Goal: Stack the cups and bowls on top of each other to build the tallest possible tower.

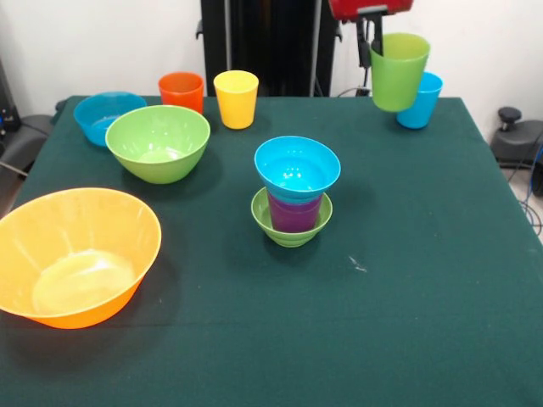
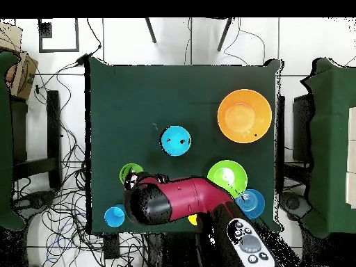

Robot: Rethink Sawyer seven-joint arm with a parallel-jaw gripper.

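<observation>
Cups and bowls were all thin glossy plastic, so I judged them light, stiff enough to bear a pinch at the rim, and slick enough to slide or tip off one another.

Nearest the camera and well away from the pincer sat the orange bowl point(image 1: 75, 254), wide and shallow, too broad to grasp except by its wall. Closer to the pincer, below and forward of it, stood the tower point(image 1: 293, 199): small green bowl point(image 1: 288, 227) at the base, purple cup point(image 1: 293, 214) in it, small blue bowl point(image 1: 297, 165) perched on top. That blue bowl offered a narrow, tippy seat for the next piece. Off to one side lay the medium green bowl point(image 1: 158, 142), with the medium blue bowl point(image 1: 106, 116) behind it.

Further back stood the orange cup point(image 1: 181, 91) and yellow cup point(image 1: 236, 98), upright, best taken by one wall at the rim.

The pincer point(image 1: 377, 44) was clenched on the green cup point(image 1: 399, 71), one finger at its rim, holding it clear of the table. Just behind and below it stood the blue cup point(image 1: 420, 100).
</observation>
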